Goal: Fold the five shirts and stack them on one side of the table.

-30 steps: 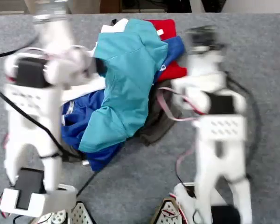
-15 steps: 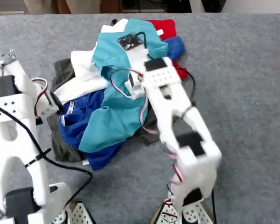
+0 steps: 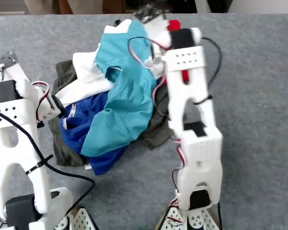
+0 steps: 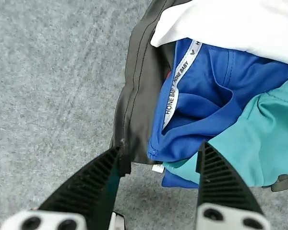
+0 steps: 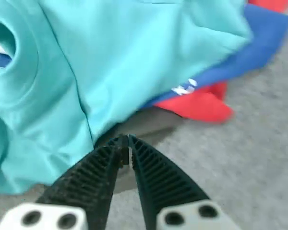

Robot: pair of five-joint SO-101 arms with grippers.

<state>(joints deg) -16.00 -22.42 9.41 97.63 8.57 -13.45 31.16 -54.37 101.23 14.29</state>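
Nearest, at front edge of grey table (image 3: 259, 120): bases of both arms. L arm (image 3: 17, 124) upright on the left, just beside the left flank of the heap (image 3: 110, 110).

L gripper (image 4: 161, 146): jaws spread wide, gripping nothing, above the heap's near-left corner. One finger over hem of dark olive shirt (image 4: 139, 86), the other over teal shirt (image 4: 259, 139). Between the two fingers, blue shirt (image 4: 206, 96), neck tape showing, lying on the olive one and tucked under the teal. Beyond that, white shirt (image 4: 240, 24) overlapping both blue and olive.

Mid-table, approx centre-left: all five shirts unfolded, in one crumpled heap.
- Teal on top, draped diagonally near to far, neck opening toward far-left.
- Blue poking out beneath at near-left.
- White spread to the left, under teal.
- Dark olive at the bottom, visible along left edge and again at right, beneath R arm (image 3: 192, 105).

R arm stretched from its base along the heap's right side up to the far end. R gripper (image 5: 125, 140): fingers pressed together tip to tip, no cloth seen between them, just above the teal shirt's edge, w/ dark fabric below.

Farthest: red shirt (image 5: 201, 105) at heap's far-right, under a fold of blue, touching bare table.
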